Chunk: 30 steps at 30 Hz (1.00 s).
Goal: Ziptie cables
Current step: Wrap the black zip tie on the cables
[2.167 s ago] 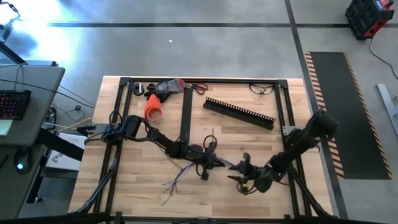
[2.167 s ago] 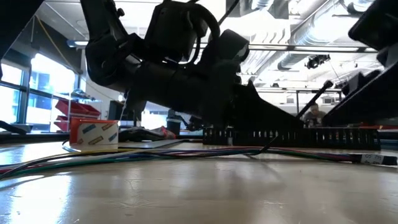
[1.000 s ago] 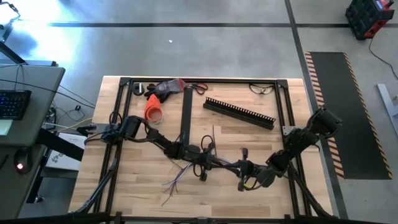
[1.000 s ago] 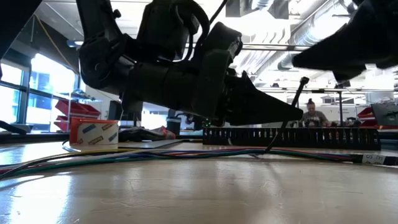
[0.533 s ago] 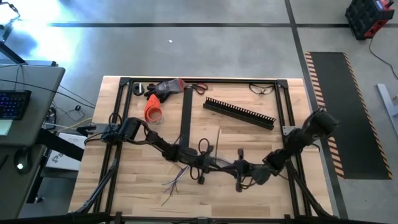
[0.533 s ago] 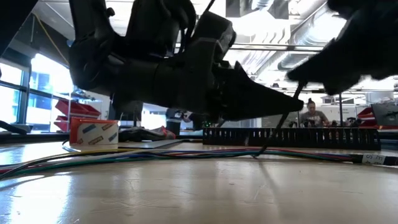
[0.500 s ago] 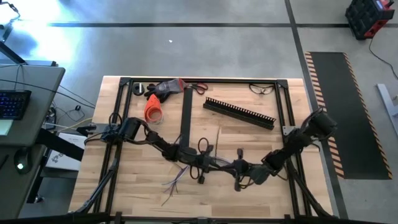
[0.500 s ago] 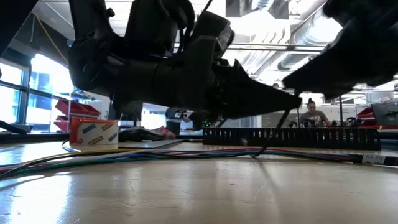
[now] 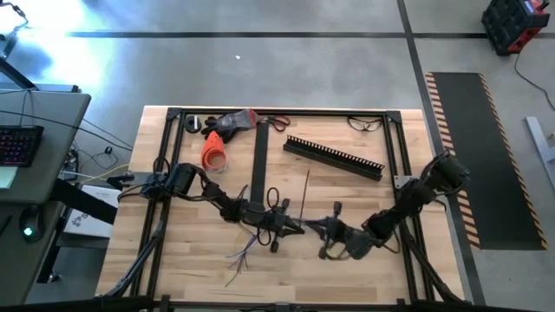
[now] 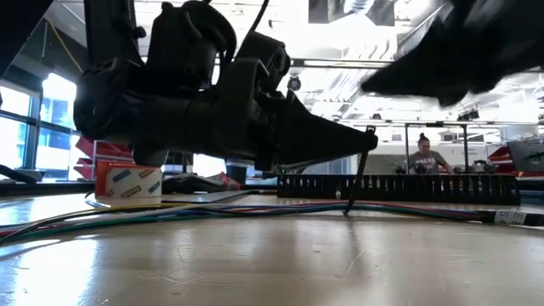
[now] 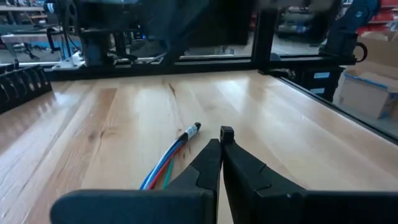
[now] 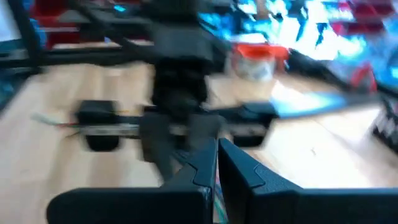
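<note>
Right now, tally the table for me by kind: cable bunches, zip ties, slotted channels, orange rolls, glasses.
cables, bunches: 1
zip tie: 1
slotted channel: 1
orange roll: 1
glasses: 1
Total: 5

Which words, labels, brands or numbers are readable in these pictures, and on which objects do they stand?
No text can be read.
The orange-and-white tape roll carries blue label patches, too blurred to read.
A white tag on the mixed-colour cables has print too small to read.
</note>
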Each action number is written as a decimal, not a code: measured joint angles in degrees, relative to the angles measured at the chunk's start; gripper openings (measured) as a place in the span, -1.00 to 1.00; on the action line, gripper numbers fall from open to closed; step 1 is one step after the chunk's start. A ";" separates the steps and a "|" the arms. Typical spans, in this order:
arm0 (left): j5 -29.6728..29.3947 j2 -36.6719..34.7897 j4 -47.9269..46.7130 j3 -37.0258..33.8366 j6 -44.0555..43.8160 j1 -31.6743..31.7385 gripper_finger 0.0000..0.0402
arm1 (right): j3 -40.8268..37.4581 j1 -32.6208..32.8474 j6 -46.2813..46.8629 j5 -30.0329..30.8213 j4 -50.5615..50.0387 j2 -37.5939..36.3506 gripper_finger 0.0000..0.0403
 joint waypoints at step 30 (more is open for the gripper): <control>1.05 0.00 0.06 0.17 0.04 -2.99 -1.00 | -5.88 -37.62 11.33 -35.38 -13.90 -0.44 0.23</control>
